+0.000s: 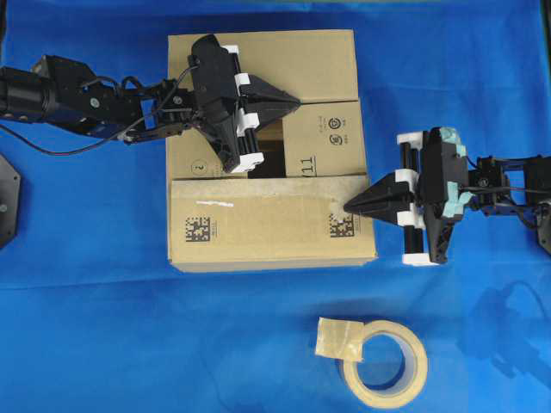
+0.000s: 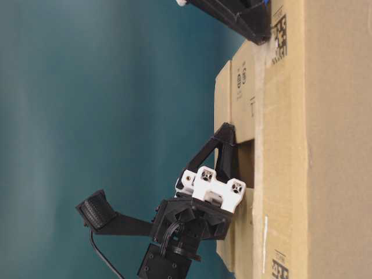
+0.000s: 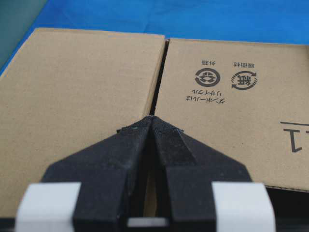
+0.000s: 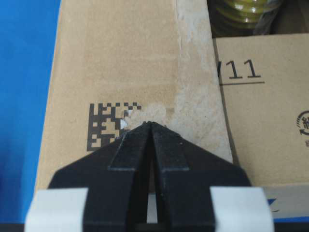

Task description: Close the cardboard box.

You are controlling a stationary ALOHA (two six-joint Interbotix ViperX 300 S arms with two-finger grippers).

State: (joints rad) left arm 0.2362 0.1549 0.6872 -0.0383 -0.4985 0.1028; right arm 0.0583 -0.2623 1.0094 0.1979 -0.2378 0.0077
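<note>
Closed black fingertips of the right tool (image 4: 150,126), pressed together with nothing between them, resting on or just above the near long flap by a square printed code. Same picture for the left tool (image 3: 152,121): tips shut, empty, poised over the seam where two flaps meet.

Large brown corrugated cardboard box (image 1: 267,215) sitting mid-bench on the blue cloth-covered bench (image 1: 103,327), between the two arms. Near long flap lying flat across the top, with a strip of old pale tape along its inner edge. Far flap still open, folded outward. Right-hand end flap, printed with recycling marks and "11", folded in and lying just below the near long flap. Dark rectangular opening (image 1: 267,159) left in the middle, just under the left tool; something yellowish visible through it in the right wrist view, hard to identify at that blur.

Judged from this: mostly folded, not yet closed. Long flaps not meeting, gap open between them. Left-hand end flap folded in as well. Remaining work: folding the far long flap over until the opening disappears.

Beige roll of masking tape (image 1: 387,360) lying flat on the cloth, well apart from the box, untouched.
</note>
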